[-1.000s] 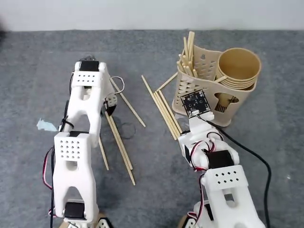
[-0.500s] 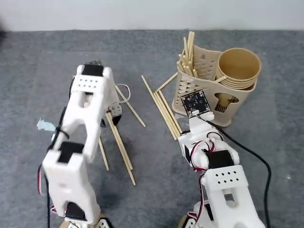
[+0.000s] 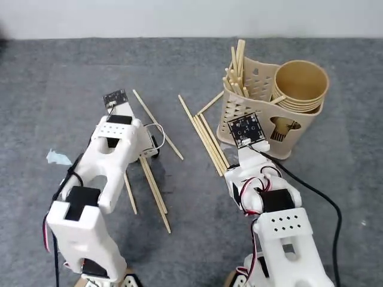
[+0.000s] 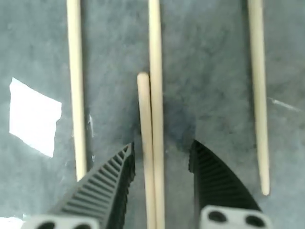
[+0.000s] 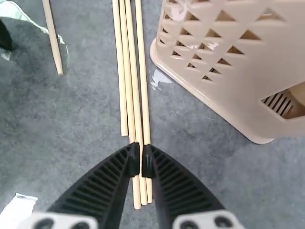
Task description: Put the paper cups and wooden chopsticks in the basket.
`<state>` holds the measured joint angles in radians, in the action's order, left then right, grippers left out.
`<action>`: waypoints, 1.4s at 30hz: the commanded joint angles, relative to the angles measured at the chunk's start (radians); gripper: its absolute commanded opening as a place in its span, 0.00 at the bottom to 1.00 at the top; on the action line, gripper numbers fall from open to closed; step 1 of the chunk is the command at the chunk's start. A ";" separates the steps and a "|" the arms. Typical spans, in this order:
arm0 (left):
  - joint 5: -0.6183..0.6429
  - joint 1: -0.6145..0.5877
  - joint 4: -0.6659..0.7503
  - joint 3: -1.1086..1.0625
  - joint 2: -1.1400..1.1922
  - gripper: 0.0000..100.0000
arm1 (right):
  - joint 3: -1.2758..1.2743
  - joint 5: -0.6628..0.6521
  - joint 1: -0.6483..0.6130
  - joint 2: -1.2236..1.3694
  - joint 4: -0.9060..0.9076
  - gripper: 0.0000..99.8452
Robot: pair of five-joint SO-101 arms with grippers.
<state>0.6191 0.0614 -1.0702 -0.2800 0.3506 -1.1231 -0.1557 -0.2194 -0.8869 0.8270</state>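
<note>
My left gripper (image 4: pixel 159 153) is open and low over the grey mat, its fingers on either side of two wooden chopsticks (image 4: pixel 151 143) that lie side by side. In the high view this pair (image 3: pixel 154 188) runs out from under the left arm. My right gripper (image 5: pixel 140 160) is shut and holds nothing, hovering over four parallel chopsticks (image 5: pixel 131 71) beside the beige basket (image 5: pixel 228 62). The basket (image 3: pixel 257 119) holds stacked paper cups (image 3: pixel 302 84) in one half and several chopsticks (image 3: pixel 236 72) in the other.
More loose chopsticks lie on the mat: one (image 3: pixel 157 122) beyond the left arm, one (image 3: pixel 130 192) near it, and a bundle (image 3: pixel 206 140) against the basket. A white scrap (image 4: pixel 33 117) and a pale blue scrap (image 3: pixel 58 158) lie nearby. A black cable (image 3: pixel 323 203) trails from the right arm.
The left arm has folded back toward its base and dropped lower, bringing its gripper down over the chopstick pair. The right arm has not moved.
</note>
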 commanded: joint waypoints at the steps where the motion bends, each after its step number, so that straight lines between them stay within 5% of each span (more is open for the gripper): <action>1: 0.011 0.002 -0.026 0.071 0.031 0.18 | 0.006 -0.008 0.001 -0.033 0.001 0.03; 6: 0.011 0.002 -0.094 0.157 0.103 0.18 | 0.006 -0.008 0.001 -0.033 0.001 0.03; 11: 0.011 0.000 -0.184 0.278 0.198 0.00 | 0.006 -0.008 0.001 -0.033 0.001 0.03; 20: 0.009 0.006 -0.313 0.444 0.318 0.01 | 0.006 -0.008 0.001 -0.033 0.001 0.03; 42: 0.005 -0.014 -0.427 0.441 -0.121 0.01 | 0.006 -0.012 0.001 -0.033 0.001 0.03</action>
<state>0.6222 0.0675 -1.4722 0.1465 0.2984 -1.1231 -0.1557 -0.2194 -0.8869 0.8270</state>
